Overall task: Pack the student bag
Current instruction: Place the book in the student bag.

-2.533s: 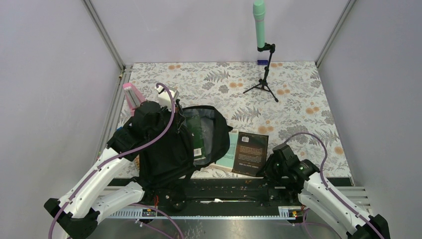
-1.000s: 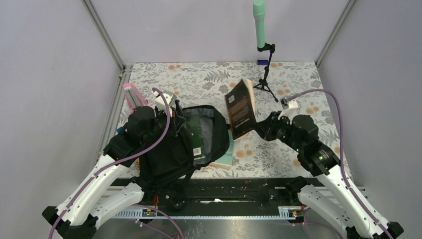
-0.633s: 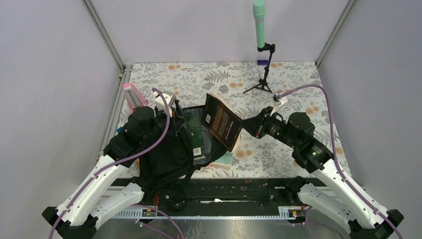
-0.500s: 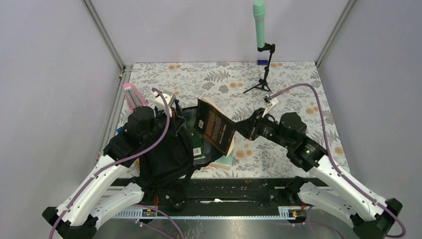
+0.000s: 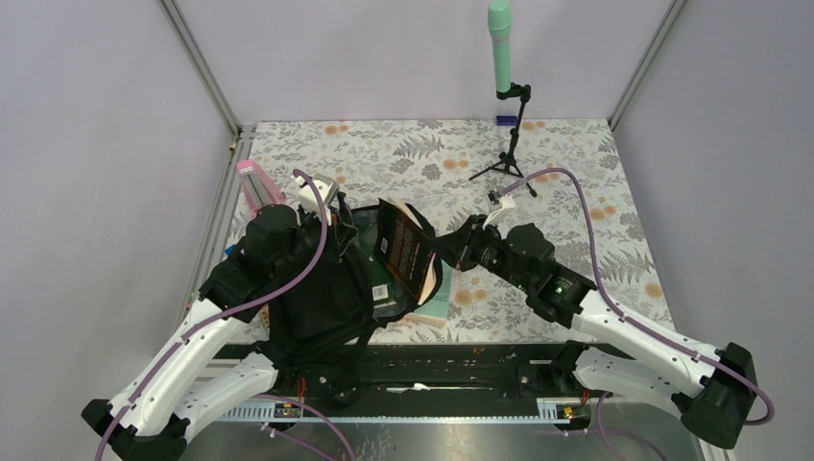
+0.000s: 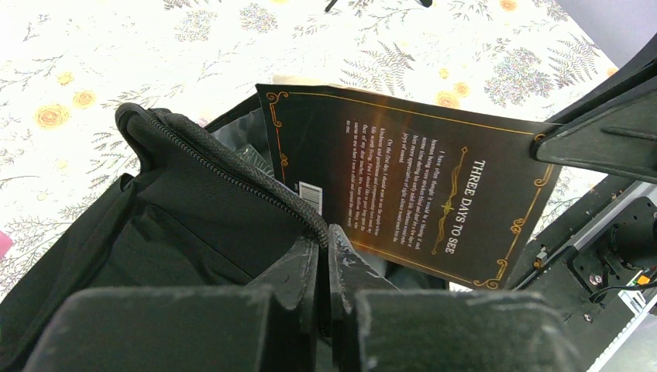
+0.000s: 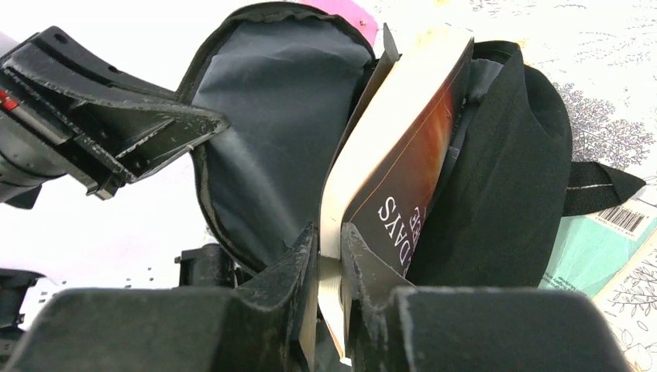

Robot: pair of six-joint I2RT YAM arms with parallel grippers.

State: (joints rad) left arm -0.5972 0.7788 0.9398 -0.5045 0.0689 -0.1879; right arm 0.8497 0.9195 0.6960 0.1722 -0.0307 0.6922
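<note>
The student bag [image 5: 317, 288] is a black backpack standing at the near left, its mouth held open. My left gripper [image 6: 325, 234] is shut on the bag's zipped rim [image 6: 232, 178] and shows in the top view as the left gripper [image 5: 332, 230]. My right gripper [image 7: 329, 232] is shut on the edge of a black book [image 7: 407, 155]. That black book [image 5: 407, 252] stands tilted on edge at the bag's opening, its far end between the grey lining [image 7: 279, 116] and the black outer fabric [image 7: 503, 155]. A green book [image 5: 372, 252] lies inside the bag.
A teal book [image 5: 442, 305] lies on the floral table, partly under the bag. A small tripod [image 5: 509, 158] with a mint-green cylinder stands at the back. A pink object [image 5: 255, 184] sits behind the left arm. Metal rails run along the near edge [image 5: 432, 370].
My right arm has lifted the black book off the table and swung it left into the bag's mouth. The left gripper has kept its hold on the rim.
</note>
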